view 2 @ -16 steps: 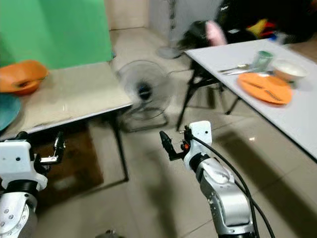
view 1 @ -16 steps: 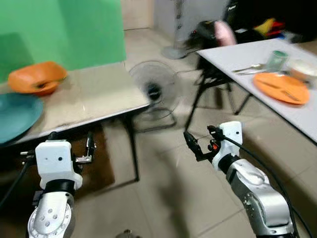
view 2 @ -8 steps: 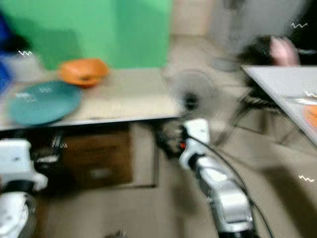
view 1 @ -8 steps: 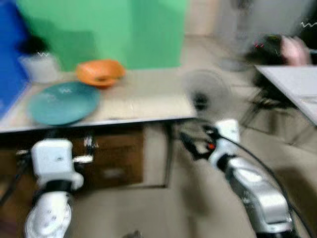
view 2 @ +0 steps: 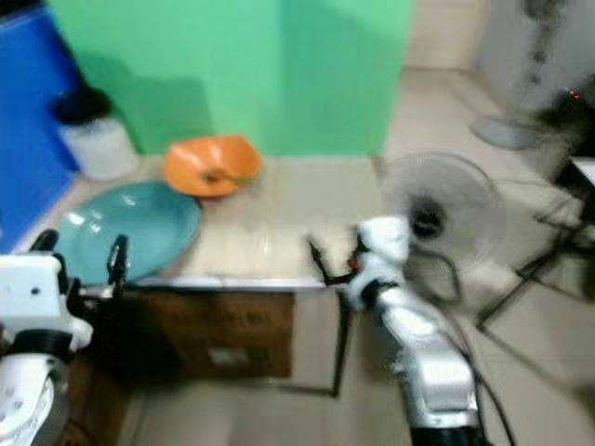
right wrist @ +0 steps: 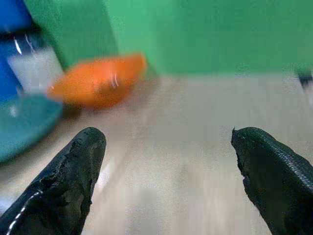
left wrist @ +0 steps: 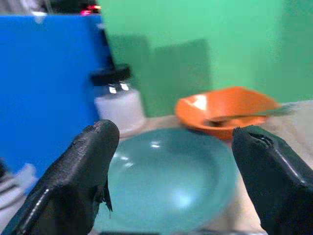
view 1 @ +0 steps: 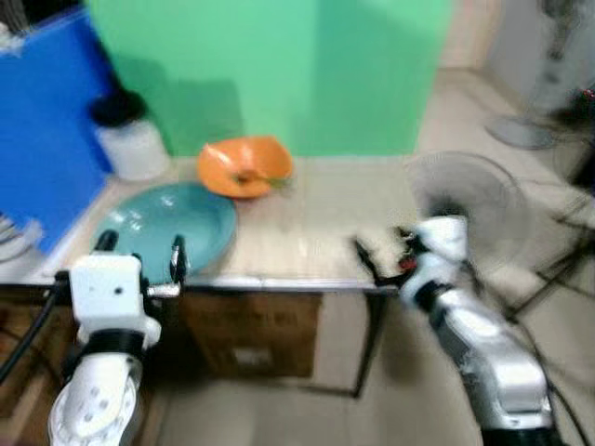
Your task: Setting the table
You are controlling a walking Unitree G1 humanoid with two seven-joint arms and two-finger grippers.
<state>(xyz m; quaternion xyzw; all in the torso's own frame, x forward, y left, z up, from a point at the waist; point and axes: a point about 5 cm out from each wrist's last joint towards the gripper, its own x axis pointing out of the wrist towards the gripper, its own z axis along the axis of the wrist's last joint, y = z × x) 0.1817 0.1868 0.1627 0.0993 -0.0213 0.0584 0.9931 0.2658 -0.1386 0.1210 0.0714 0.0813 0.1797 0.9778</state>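
— So, what is facing the robot just now, biggest thing first?

— A beige side table [view 1: 307, 223] is standing against a green wall [view 1: 279, 65], with a blue panel [view 1: 42, 111] beyond the left gripper [view 1: 139, 255]. Both arms are raised in front of the table's near edge, each gripper pointing across the top, which I take as readying for a pick-up, since the dishes for the table setting are sitting here.

— And the dishes?

— Directly ahead of the left gripper a large teal plate [left wrist: 168, 183] is lying flat, framed between its two fingers in the left wrist view. Just past the plate, further from the gripper, an orange bowl [left wrist: 227, 110] is resting with a utensil [left wrist: 244, 116] leaning in it. A white jar with a black lid [left wrist: 117, 100] is standing beside the bowl, by the blue panel.

— Are the grippers holding anything?

— No. The left one is spread wide with nothing between its fingers. The right gripper [view 1: 386, 265] is also gaping and empty, hovering over bare tabletop, with the bowl well ahead of it and towards the left arm's side.

— Anything else around?

— A floor fan [view 1: 465, 200] is standing beyond the right arm, off the table's end. The head views are somewhat blurred, so finer detail is hard to judge.

— Your guess at the step?

— Approaching; the plate looks like the likeliest first grab, since it is lying nearest the left gripper.
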